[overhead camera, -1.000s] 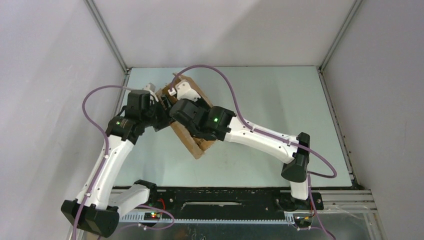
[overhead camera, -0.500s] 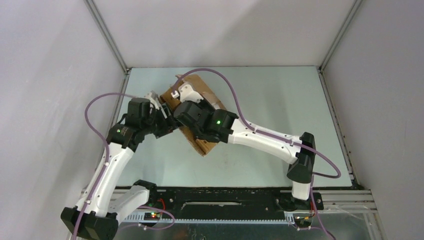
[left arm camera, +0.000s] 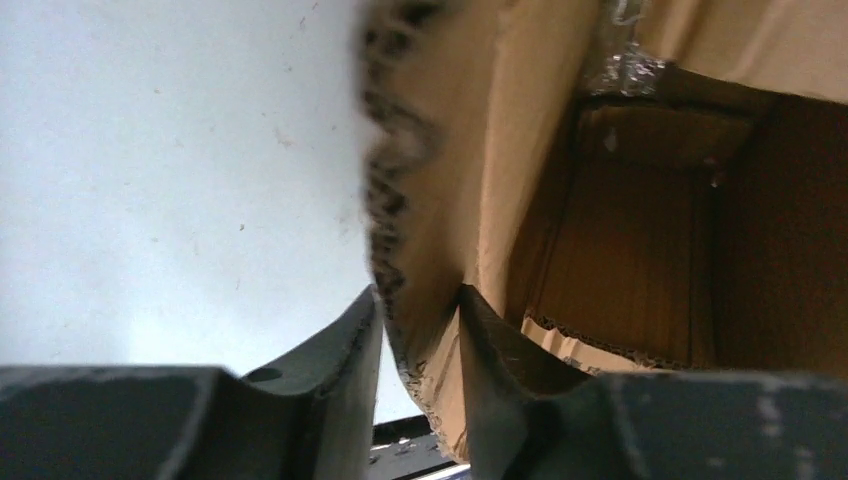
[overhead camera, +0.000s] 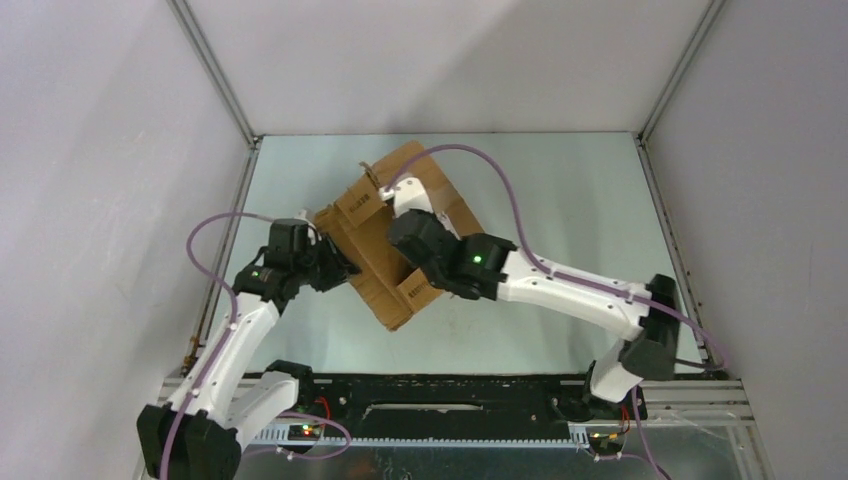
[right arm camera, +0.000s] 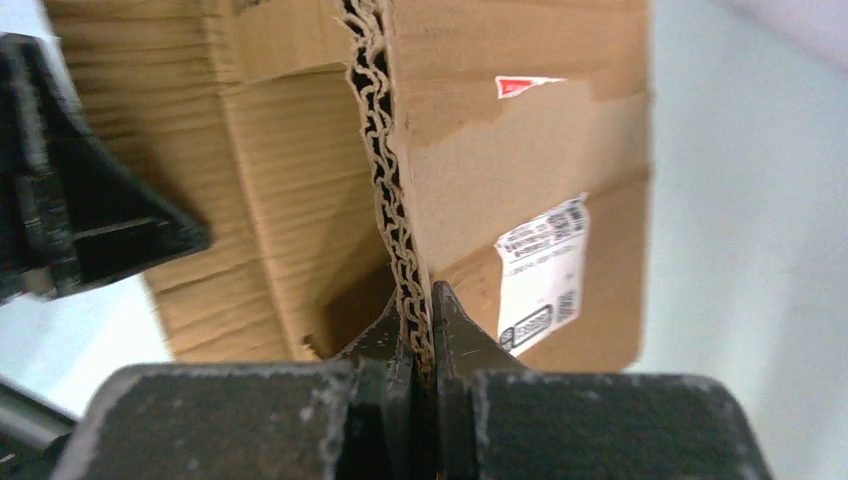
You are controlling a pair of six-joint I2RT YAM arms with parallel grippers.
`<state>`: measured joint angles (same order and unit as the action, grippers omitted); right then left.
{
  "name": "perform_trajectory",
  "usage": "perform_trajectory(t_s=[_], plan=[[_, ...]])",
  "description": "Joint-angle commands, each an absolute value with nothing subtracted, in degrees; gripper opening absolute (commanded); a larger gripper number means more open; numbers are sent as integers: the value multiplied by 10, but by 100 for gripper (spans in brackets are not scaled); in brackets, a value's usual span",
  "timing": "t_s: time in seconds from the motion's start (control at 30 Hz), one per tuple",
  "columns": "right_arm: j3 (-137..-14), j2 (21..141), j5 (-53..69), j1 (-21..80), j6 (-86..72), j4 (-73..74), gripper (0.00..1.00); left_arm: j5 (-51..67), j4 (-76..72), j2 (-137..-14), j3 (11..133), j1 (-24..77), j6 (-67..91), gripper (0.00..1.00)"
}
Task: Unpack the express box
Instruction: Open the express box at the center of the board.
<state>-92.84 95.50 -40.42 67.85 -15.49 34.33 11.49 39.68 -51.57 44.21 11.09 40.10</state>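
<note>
A pale green table (overhead camera: 560, 200) boxed in by white walls; the express box (overhead camera: 380, 250) lies skewed toward its left side, flaps open. The left gripper (left arm camera: 418, 305) straddles one flap's ragged edge, jaws partly open around the cardboard, while the right gripper (right arm camera: 418, 302) is clamped almost closed on another flap's corrugated edge. Light, stiff board that probably tears easily, so best held near the flap folds
</note>
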Motion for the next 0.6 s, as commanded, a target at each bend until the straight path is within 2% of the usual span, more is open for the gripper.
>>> perform_trajectory(t_s=[0.0, 0.07, 0.17, 0.23, 0.43, 0.5, 0.57], plan=[[-829, 872, -330, 640, -239, 224, 0, 123, 349, -528, 388, 101, 404, 46], [-816, 881, -321, 643, -252, 206, 0, 136, 350, -524, 393, 99, 399, 74], [-812, 911, -315, 643, -273, 191, 0, 156, 370, -500, 412, 98, 399, 82], [-797, 921, -320, 644, -286, 170, 0, 170, 399, -478, 432, 95, 398, 81], [-787, 944, -316, 645, -309, 124, 0, 207, 499, -402, 518, 81, 391, 66], [-787, 949, -309, 645, -309, 117, 0, 226, 503, -391, 545, 80, 403, 59], [-787, 949, -285, 641, -320, 116, 0, 260, 472, -390, 551, 80, 431, 59]])
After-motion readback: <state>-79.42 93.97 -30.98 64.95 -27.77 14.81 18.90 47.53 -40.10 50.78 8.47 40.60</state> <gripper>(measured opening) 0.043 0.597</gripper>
